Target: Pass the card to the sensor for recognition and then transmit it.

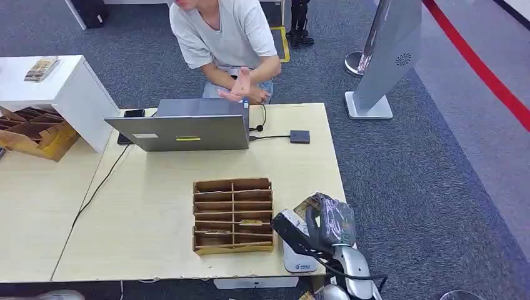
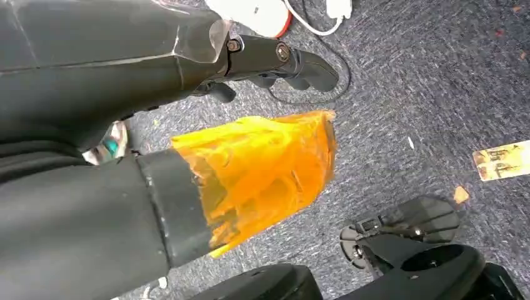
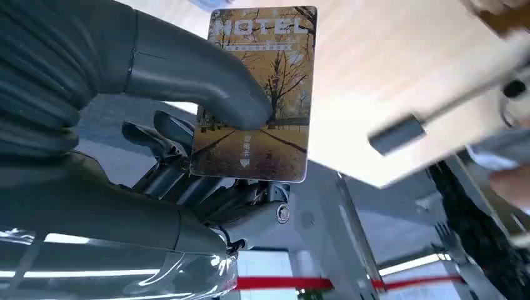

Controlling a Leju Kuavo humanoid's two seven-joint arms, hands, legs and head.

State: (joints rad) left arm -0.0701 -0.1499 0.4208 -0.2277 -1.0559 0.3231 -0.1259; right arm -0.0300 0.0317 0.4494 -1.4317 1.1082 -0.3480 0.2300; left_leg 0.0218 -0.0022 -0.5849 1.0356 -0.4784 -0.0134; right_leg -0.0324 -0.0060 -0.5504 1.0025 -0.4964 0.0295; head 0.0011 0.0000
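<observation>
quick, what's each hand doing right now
Left hand: hangs over the carpet, nothing visibly held; open or closed cannot be told.
Right hand: holding the hotel card, thumb pressed on its face.

The golden hotel key card with autumn trees (image 3: 259,94) is pinched by the right hand (image 3: 187,125). The small dark square sensor (image 1: 300,136), probably a card reader, lies flat on the light wooden table (image 1: 156,206).
</observation>
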